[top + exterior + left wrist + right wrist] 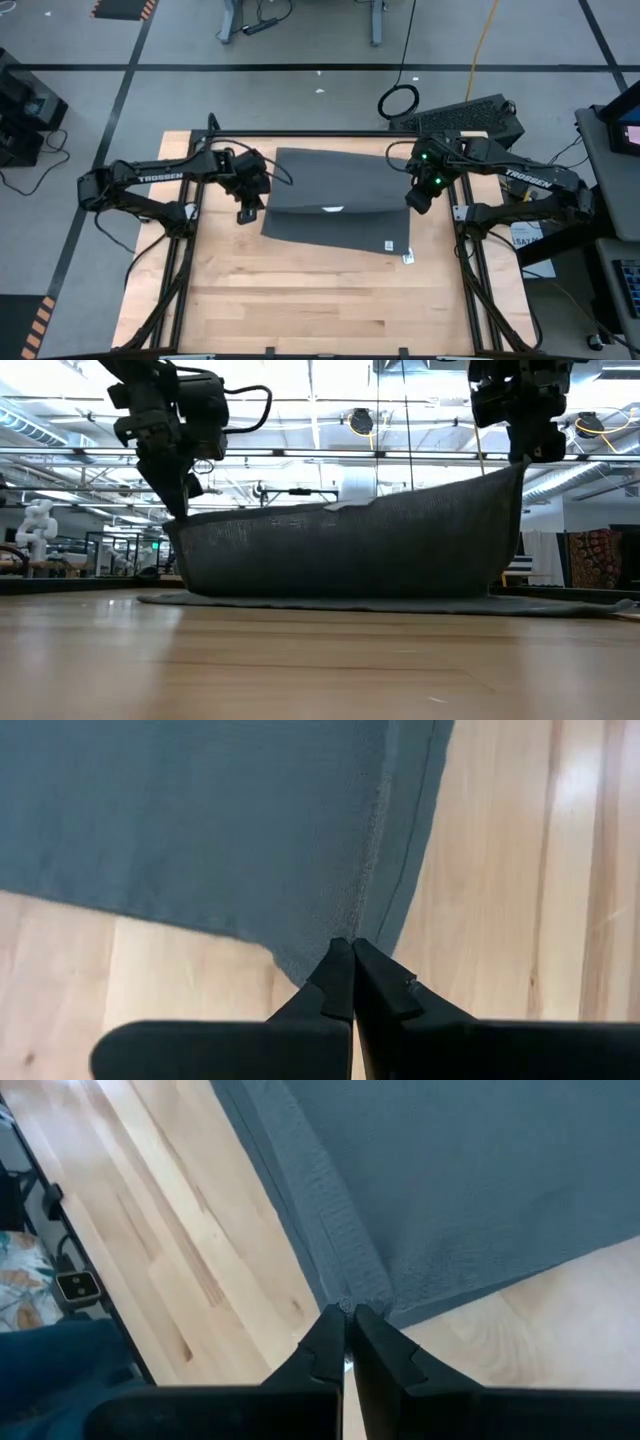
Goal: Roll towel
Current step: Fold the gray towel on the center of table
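The dark grey towel [335,195] lies on the wooden table [300,300] with its near part [380,603] flat. One long edge [350,508], carrying a small white tag [333,210], is raised between my two grippers and sags in the middle. My left gripper [248,208] is shut on that edge's left corner. My right gripper [420,195] is shut on the right corner, which stands higher in the low view. Another white tag [388,245] shows near the towel's near right corner. My left gripper pinches the raised edge's left corner [338,934] between its two fingertips, slanting down from above. The corner is lifted clear and the cloth falls from it to the table. My right gripper pinches the raised edge's right corner [350,1302] between its fingertips, by the hemmed side edge, slanting down from above. That corner is held high and the edge runs down from it toward the other gripper.
Bare wood stretches from the towel to the table's near edge [300,345]. A black frame [300,134] rims the table, and the arm bases stand at its left and right sides. A black box and cables lie beyond the far right corner.
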Motion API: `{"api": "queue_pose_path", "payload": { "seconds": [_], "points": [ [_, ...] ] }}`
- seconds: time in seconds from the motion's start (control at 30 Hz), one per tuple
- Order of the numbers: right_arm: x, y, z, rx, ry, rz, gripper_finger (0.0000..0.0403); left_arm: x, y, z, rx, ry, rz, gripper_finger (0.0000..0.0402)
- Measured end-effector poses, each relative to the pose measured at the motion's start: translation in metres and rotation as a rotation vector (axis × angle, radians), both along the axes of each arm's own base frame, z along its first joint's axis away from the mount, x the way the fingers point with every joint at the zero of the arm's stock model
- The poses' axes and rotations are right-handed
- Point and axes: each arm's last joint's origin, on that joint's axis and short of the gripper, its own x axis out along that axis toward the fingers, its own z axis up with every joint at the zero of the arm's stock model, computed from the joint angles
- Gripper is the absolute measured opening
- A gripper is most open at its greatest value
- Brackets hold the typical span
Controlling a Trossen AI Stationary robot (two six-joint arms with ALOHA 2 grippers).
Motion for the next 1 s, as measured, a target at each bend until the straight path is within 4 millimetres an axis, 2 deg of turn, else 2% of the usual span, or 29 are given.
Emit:
{"api": "queue_pose_path", "payload": {
  "seconds": [0.17, 0.4, 0.7, 1.0],
  "points": [
    [0.001, 0.004, -0.006, 0.014, 0.018, 0.011, 0.0004, 0.005, -0.01, -0.004, 0.004, -0.026, -0.051, 0.0001],
    [0.006, 0.008, -0.007, 0.003, -0.009, 0.035, 0.0004, 0.003, -0.026, -0.024, -0.013, -0.011, -0.089, 0.0001],
    [0.006, 0.008, -0.007, 0.002, -0.008, 0.037, 0.0004, 0.007, -0.038, -0.035, 0.001, -0.05, -0.078, 0.0001],
    [0.006, 0.008, -0.007, 0.003, -0.008, 0.038, 0.0004, -0.001, -0.042, -0.054, 0.025, -0.005, -0.056, 0.001]
  ]
}}
